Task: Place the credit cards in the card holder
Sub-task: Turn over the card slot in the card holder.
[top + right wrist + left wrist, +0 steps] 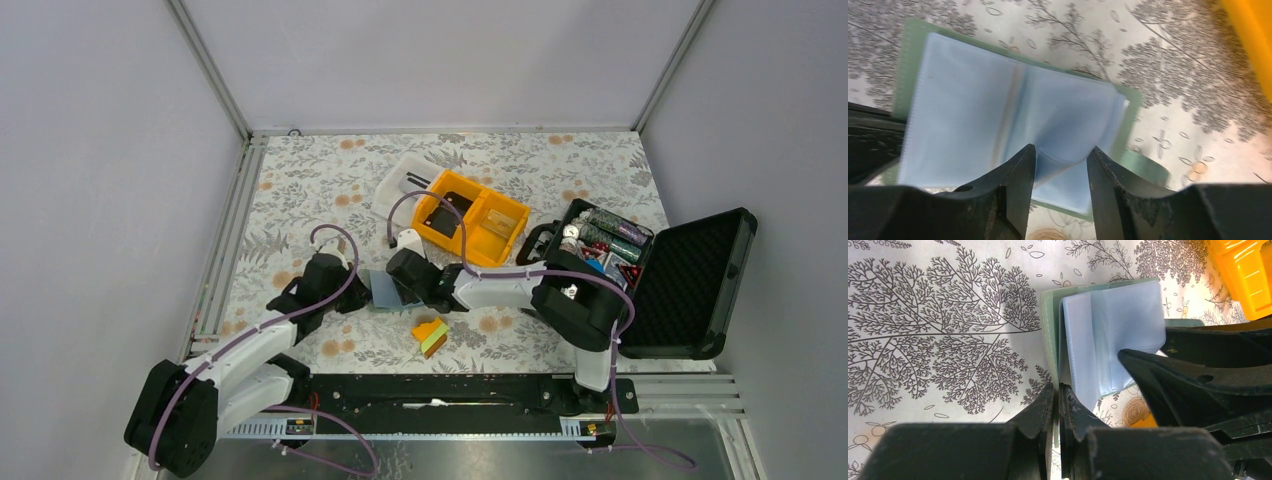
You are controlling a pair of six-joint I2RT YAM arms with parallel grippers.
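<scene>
The card holder [383, 288] lies open on the floral cloth, with a grey-green cover and light-blue clear pockets. My left gripper [1057, 390] is shut on the left edge of its green cover [1049, 330]. My right gripper [1061, 155] is open just above the holder [963, 125], and a blue pocket leaf bulges up between its fingers. A black card [443, 212] and a tan card [497, 222] lie in the orange tray. A white card with a black stripe [418, 180] lies on a white lid behind the tray.
The orange two-compartment tray [470, 243] sits just behind the grippers. An orange-yellow-green wedge block [431, 336] lies in front of them. A big black foam-lined case [690, 280] stands open at the right, holding chips and small items.
</scene>
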